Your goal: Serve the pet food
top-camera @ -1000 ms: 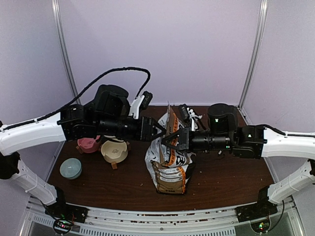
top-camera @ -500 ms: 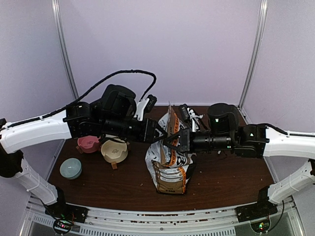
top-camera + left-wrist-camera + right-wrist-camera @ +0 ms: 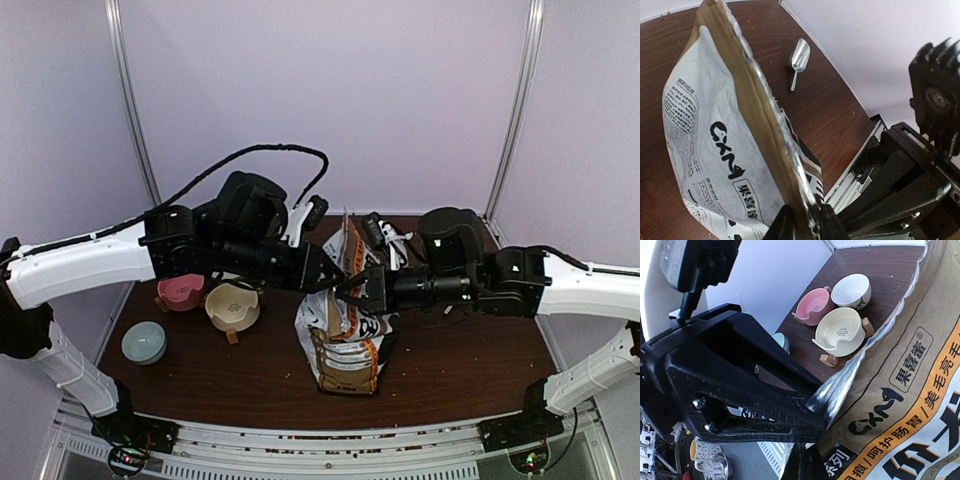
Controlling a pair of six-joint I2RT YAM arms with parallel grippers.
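Opening barely begun: left fingers (image 3: 783, 225) are closing on the top rim of the CXM bag (image 3: 715, 140), right fingers (image 3: 356, 288) beside them, grip unclear; metal scoop (image 3: 800, 57) untouched, cream bowl (image 3: 840, 331) empty, no kibble visible.

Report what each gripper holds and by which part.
Both are at the CXM bag's opened top rim: the left gripper is closing on the foil-lined edge, and the right gripper grips it close beside.

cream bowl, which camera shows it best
The right wrist view: the cream bowl is close and clear there, and its paw print can be seen. The top external view shows it small, with the print unreadable. The left wrist view misses it.
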